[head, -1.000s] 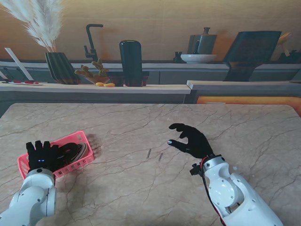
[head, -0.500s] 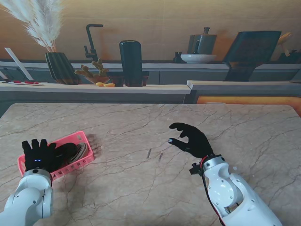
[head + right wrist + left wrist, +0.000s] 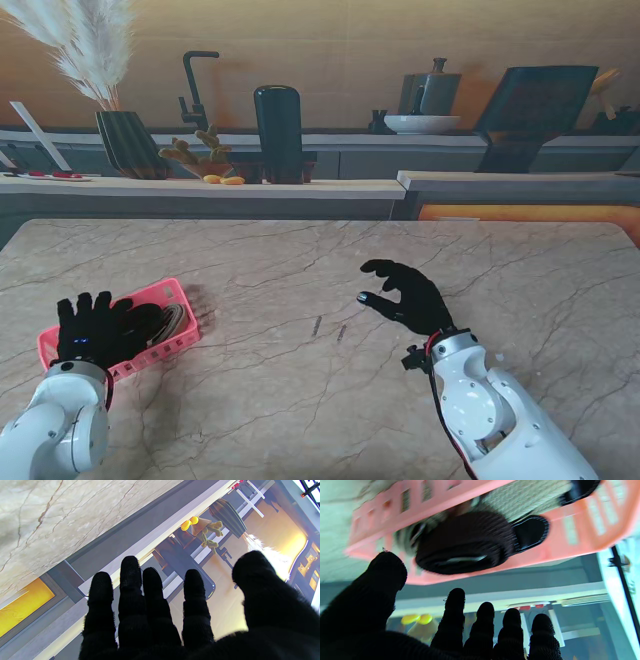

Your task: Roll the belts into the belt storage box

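Left hand (image 3: 92, 328) splayed over box (image 3: 178, 296), empty

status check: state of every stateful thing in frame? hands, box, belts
left hand: open, fingers spread over the box, holding nothing
right hand: open, off the table, holding nothing
pink belt storage box: upright on the table, loaded
black belt: rolled, inside the box
grey belt: coiled, inside the box beside the black one

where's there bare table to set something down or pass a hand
Bare marble lies between the pink box and the right robot hand, and beyond both toward the far edge. It is crowded at the box, where the left robot hand hovers over rolled belts.
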